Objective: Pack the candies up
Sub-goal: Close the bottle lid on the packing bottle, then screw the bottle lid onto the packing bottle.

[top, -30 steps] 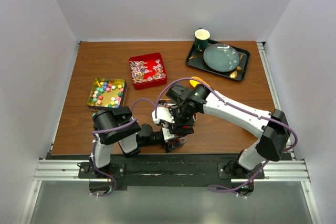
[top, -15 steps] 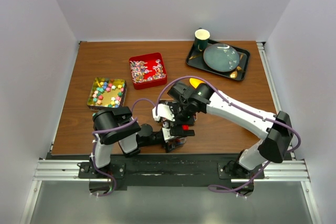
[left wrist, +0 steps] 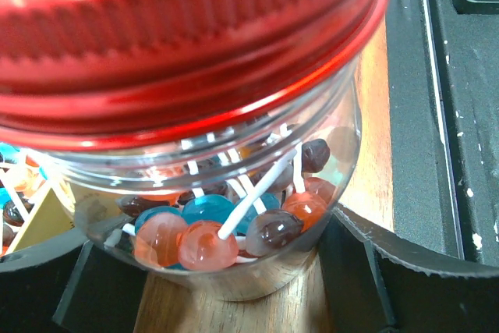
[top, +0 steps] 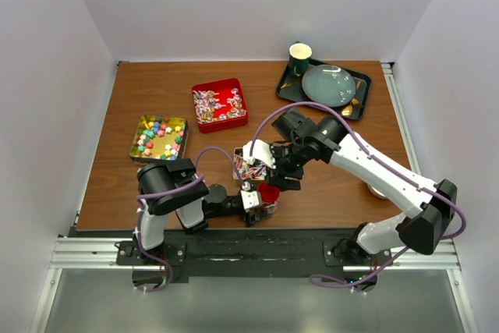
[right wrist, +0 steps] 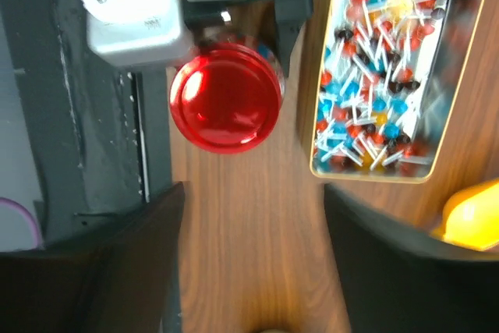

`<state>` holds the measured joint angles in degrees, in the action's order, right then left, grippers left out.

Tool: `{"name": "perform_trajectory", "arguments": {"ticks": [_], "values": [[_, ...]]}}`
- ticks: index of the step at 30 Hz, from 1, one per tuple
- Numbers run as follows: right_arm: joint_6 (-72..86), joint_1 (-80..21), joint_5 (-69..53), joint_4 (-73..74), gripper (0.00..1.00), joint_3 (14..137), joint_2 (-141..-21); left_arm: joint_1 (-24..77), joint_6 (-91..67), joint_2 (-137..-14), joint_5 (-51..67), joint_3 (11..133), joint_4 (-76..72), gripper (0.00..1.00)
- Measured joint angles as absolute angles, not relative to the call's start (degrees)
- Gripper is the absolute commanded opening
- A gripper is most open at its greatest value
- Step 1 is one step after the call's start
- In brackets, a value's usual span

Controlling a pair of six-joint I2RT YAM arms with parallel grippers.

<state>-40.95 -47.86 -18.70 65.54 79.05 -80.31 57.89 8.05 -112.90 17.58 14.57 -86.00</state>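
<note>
Partly hidden under the right arm, a third tin (right wrist: 425, 178) holds lollipops (right wrist: 374, 68). A yellow object (right wrist: 475, 216) beside it is cut off and unidentifiable.

- **Left edge of the table:** one gold tin (top: 135, 143) of star candies (top: 160, 136).
- **Toward the far edge:** one red tin (top: 196, 107) of wrapped twists (top: 207, 101).
- **Near edge:** the left gripper (top: 263, 200) pinches one clear jar (left wrist: 234, 193) of lollipops, capped by a red lid (right wrist: 226, 99). The right gripper (right wrist: 249, 271) hangs above with its fingers spread, holding nothing.
- **Far right corner:** one black tray (top: 356, 108) carries one cup (top: 300, 58) and one plate (top: 327, 85).
</note>
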Motion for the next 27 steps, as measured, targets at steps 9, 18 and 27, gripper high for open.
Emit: {"name": "perform_trajectory", "arguments": {"ticks": [9, 18, 27], "values": [[-40.5, -48.0, -26.1, 60.9, 0.26, 79.1, -85.3, 57.9, 8.1, -112.9, 17.6, 14.8, -86.0, 0.0], [-40.6, -48.0, -29.3, 59.0, 0.24, 79.0, -88.1, 57.9, 8.1, -112.9, 17.5, 14.8, -86.0, 0.0], [-42.7, -48.8, -29.6, 59.6, 0.21, 78.6, -89.6, 57.9, 8.0, -112.9, 17.5, 14.8, -86.0, 0.0]]}}
